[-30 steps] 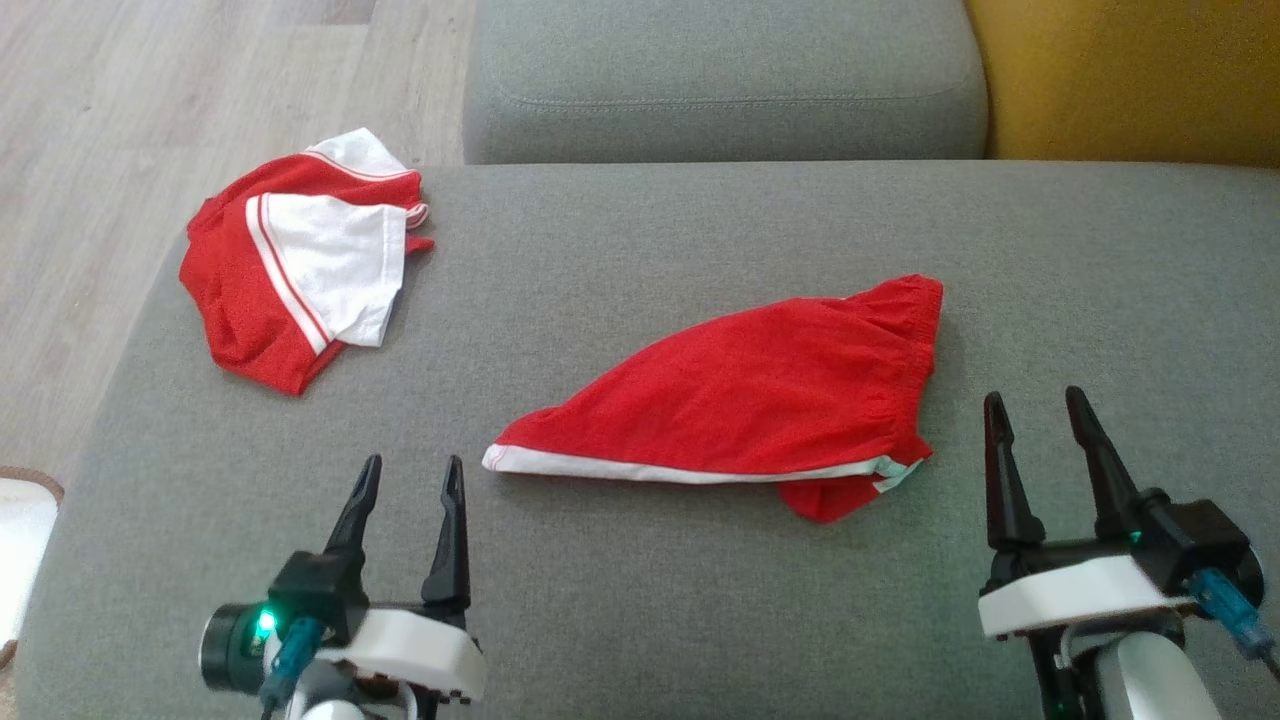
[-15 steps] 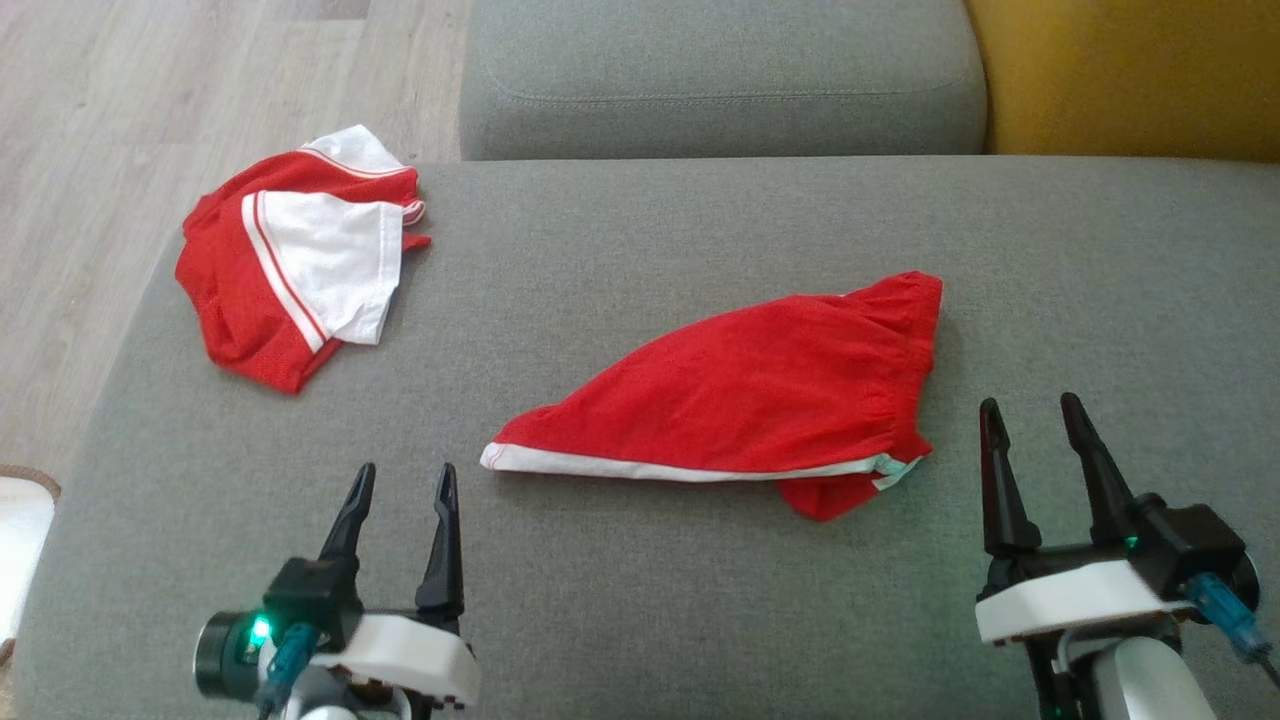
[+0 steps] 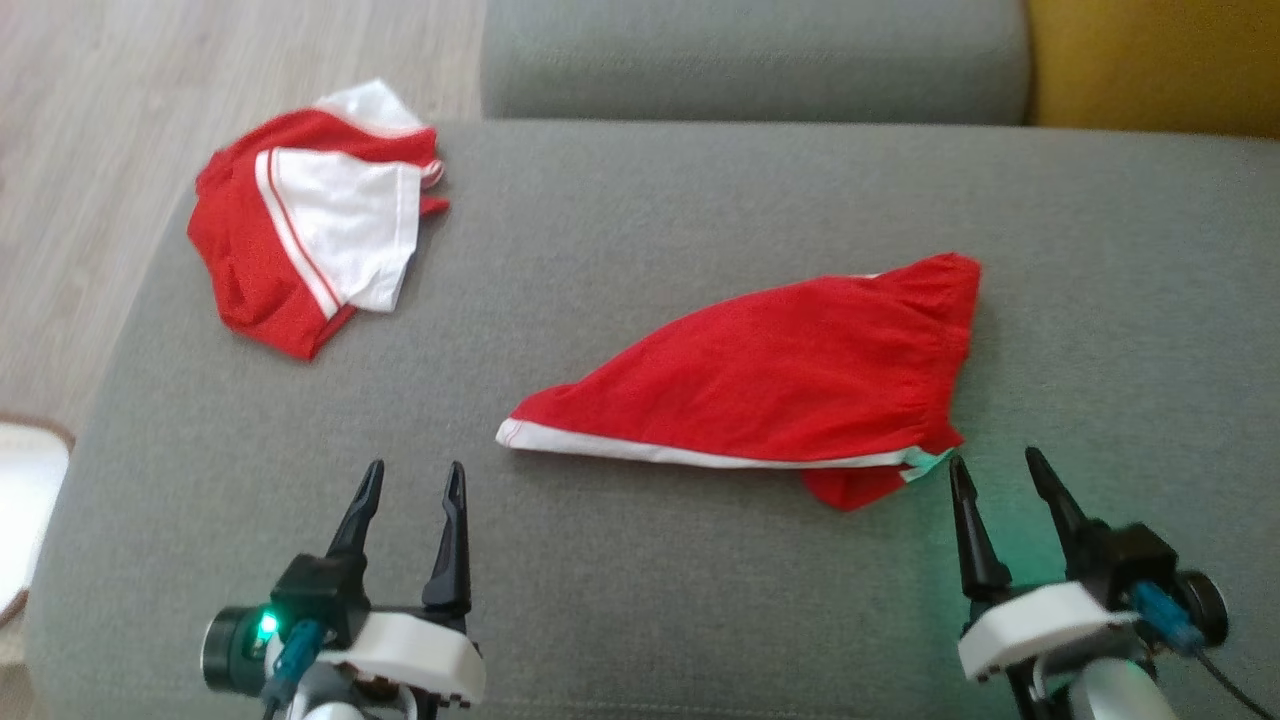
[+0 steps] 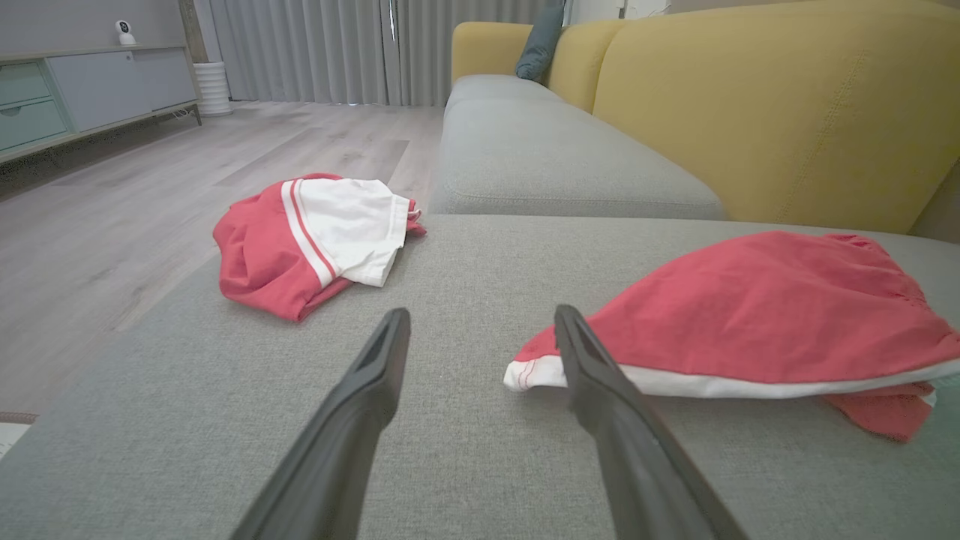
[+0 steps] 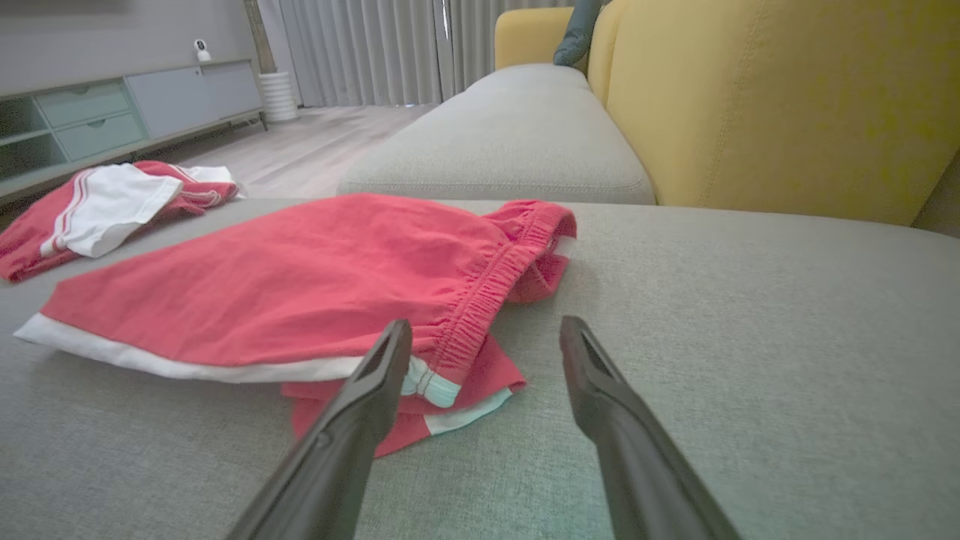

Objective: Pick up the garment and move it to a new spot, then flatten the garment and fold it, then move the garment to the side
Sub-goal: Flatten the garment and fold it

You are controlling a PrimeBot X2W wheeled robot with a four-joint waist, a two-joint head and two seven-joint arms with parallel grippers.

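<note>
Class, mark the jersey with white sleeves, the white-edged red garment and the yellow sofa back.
jersey [image 3: 345,220]: head view, white sleeve.
white-edged red garment [image 3: 800,370]: head view, red middle.
yellow sofa back [image 4: 750,112]: left wrist view, front face.

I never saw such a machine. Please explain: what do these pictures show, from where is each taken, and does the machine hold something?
This is a robot with two arms, each ending in a hand with two long dark fingers. The head view looks down from its head: left hand at the lower left, right hand at the lower right. The two wrist views come from cameras on the wrists, looking along each hand's fingers. On the grey sofa seat lie a loosely folded red jersey with white sleeves, at the far left corner, and a red garment with white edging, in the middle near the right hand. Both hands are open and hold nothing.
</note>
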